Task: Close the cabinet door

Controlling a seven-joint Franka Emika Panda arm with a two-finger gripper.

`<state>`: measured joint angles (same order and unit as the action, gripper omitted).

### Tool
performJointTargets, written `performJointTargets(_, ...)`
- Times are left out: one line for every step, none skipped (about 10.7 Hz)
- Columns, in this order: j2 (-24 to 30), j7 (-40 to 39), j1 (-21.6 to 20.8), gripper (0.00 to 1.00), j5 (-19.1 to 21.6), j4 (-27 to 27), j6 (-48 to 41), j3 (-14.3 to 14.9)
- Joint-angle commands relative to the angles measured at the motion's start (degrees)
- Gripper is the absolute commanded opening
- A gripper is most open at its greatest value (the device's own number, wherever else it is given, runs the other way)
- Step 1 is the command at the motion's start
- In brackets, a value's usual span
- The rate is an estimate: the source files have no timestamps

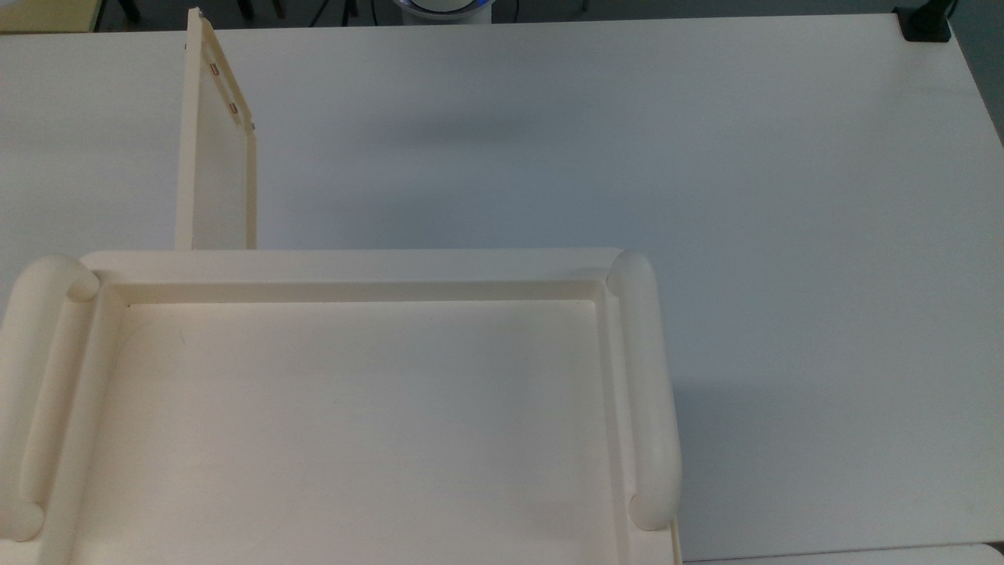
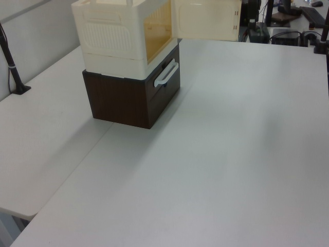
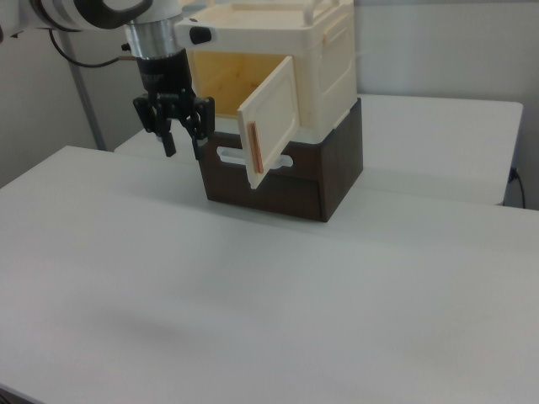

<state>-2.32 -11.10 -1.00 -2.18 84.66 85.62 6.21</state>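
Right view images are the place where the gripper (image 3: 181, 133) is seen, hanging with its fingers (image 3: 168, 139) pointed downward and spread apart, nothing held between them, just beside the free edge of the cabinet door (image 3: 271, 123) on the right view's left. The door is seen swung wide open, standing out from the front of the cream cabinet (image 3: 324, 63), which is stacked on a dark brown drawer unit (image 3: 333, 172) resting on the white counter (image 3: 278, 303). No contact between gripper and door can be made out, so the step in hand is judged to be the approach, with the closing push not yet begun. For the next move, the fingers would probably need to be brought against the outer face of the panel near its free edge and swept toward the cabinet opening, the arc of the hinge being followed so that the panel is not scraped or overshot. Something different is offered by the top view: the cabinet's recessed top (image 1: 353, 408) with its rounded rails (image 1: 647, 392) is looked down upon, and the door (image 1: 216, 149) is shown almost edge-on, jutting out roughly square to the cabinet front, with its small metallic fittings (image 1: 223, 86) near the far edge. From the left view, the amber-lit interior (image 2: 157, 28) and the pale handle of the drawer unit (image 2: 166, 74) are shown, the door's inner face (image 2: 208, 19) being presented flat to the camera.
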Motion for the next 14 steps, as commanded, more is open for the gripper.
performJointTargets(1.3,-6.8,-0.7,0.22,1.3,0.0,6.8,3.8)
performJointTargets(1.2,-9.9,-0.7,0.22,1.1,0.0,10.2,5.2)
performJointTargets(1.1,-14.3,-0.7,0.21,1.1,0.1,12.9,7.0)
performJointTargets(0.9,-20.8,-0.7,0.21,1.1,0.2,14.1,9.3)
performJointTargets(0.3,-27.5,-0.7,0.21,1.2,0.3,15.1,11.5)
performJointTargets(-0.6,-33.0,-0.8,0.21,1.5,0.5,17.1,13.4)
performJointTargets(-1.7,-37.2,-0.8,0.21,1.8,0.7,20.1,14.4)
performJointTargets(-2.9,-41.0,-0.8,0.17,2.1,1.0,22.9,14.9)
performJointTargets(-3.5,-43.9,-0.8,0.15,2.1,1.2,24.8,14.9)
performJointTargets(-4.0,-45.7,-0.9,0.15,2.3,1.4,26.4,14.9)
performJointTargets(-4.4,-47.4,-1.8,0.15,3.2,1.4,27.7,14.9)
performJointTargets(-5.2,-48.9,-3.3,0.15,3.5,1.4,29.0,14.8)
performJointTargets(-5.8,-50.1,-4.0,0.07,3.8,1.2,29.8,14.5)
performJointTargets(-6.0,-51.1,-4.7,0.06,5.2,1.1,29.8,14.3)
